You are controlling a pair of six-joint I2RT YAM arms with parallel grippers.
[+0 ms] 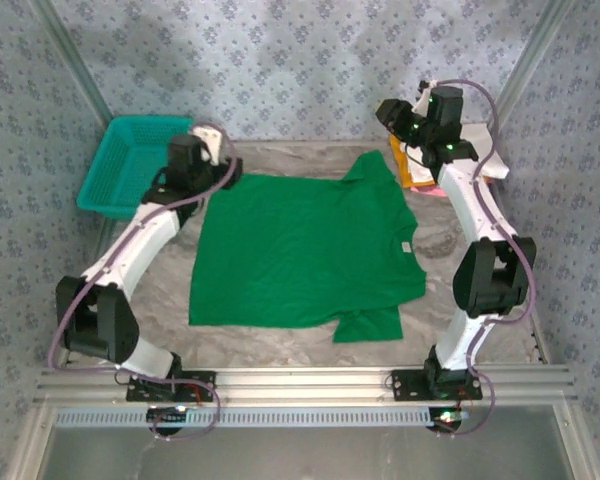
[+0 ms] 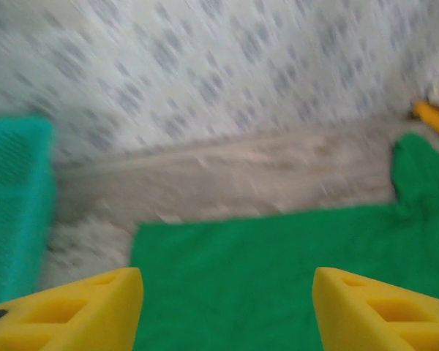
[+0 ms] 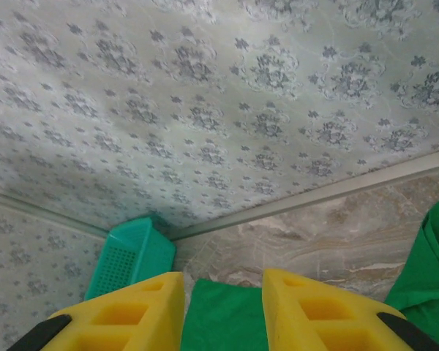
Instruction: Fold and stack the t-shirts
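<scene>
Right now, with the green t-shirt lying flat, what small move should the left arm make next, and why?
Probably lower the left tool onto the far hem corner of the green t-shirt and close it there. Its jaws stand open and empty close by that corner, and the shirt is spread flat and unfolded, so a fold must start with a grip.
</scene>
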